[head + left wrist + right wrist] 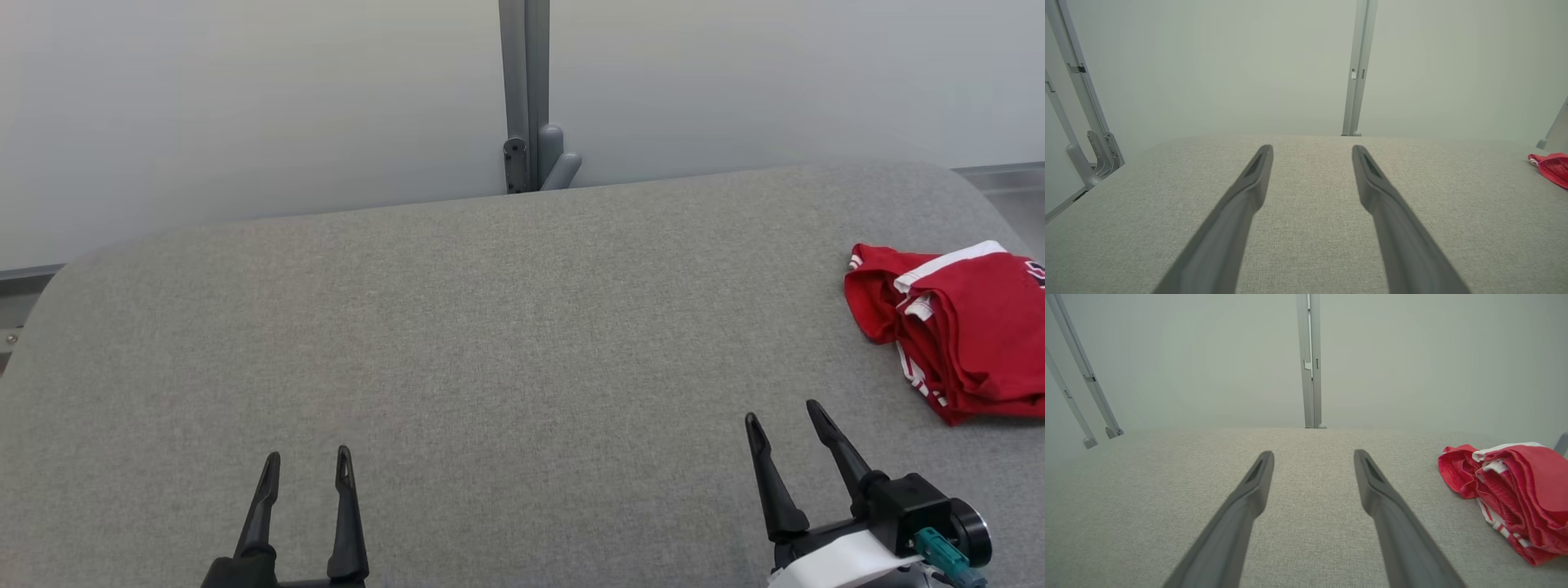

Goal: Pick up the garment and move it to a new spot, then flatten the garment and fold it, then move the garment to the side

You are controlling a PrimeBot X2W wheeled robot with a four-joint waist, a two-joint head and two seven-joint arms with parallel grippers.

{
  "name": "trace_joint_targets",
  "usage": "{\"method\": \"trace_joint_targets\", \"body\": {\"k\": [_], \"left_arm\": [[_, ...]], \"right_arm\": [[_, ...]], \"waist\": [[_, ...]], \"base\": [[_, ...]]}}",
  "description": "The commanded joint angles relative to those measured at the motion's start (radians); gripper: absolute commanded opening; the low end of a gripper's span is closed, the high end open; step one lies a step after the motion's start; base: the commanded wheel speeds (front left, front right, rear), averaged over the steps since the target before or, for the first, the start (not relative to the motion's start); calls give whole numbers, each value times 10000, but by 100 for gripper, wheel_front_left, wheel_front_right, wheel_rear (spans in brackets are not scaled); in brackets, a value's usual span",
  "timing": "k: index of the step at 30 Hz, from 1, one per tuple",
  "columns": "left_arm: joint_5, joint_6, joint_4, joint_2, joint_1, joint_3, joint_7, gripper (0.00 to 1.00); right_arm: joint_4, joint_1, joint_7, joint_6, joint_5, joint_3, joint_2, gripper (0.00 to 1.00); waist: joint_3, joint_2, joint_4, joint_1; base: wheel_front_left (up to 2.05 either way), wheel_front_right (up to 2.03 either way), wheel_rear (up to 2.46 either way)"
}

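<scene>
Garment (959, 327), red, folded, sits at table's (490, 327) far right edge; left gripper (308, 467) and right gripper (782, 425) both spread, empty. Risk: single-layer pinch unravels folds, or it slides off.

Red garment (963, 327), white-trimmed — folded, far right

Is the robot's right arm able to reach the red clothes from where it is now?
Probably yes. The red garment lies on the grey table, a little ahead and to the right of the right end effector, whose jaws stand open. Nothing lies between them, so the way looks free.
</scene>
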Motion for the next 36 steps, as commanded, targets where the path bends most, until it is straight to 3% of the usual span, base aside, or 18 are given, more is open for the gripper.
{"method": "trace_joint_targets", "body": {"k": [1,24,25,29,36], "left_arm": [[36,-11,11,7,136,58,9,100],[198,-321,653,7,393,262,9,100],[112,-314,649,-2,331,249,1,0],[-58,-325,980,-4,346,216,10,0],[-1545,-516,1149,62,-8,339,268,0]], "right_arm": [[-9,148,-28,-15,-54,-18,11,100],[172,536,-28,-15,-44,-67,162,100],[156,497,0,0,-9,-62,162,0],[459,621,19,0,107,-38,180,0],[571,359,334,-1,1653,-213,112,0]], "waist": [[-118,0,-31,1],[-368,0,114,1],[-368,0,114,1],[-362,0,119,1],[-306,0,142,1]], "base": [[0,0,0],[0,0,0],[0,0,0],[0,0,0],[0,0,0]]}}
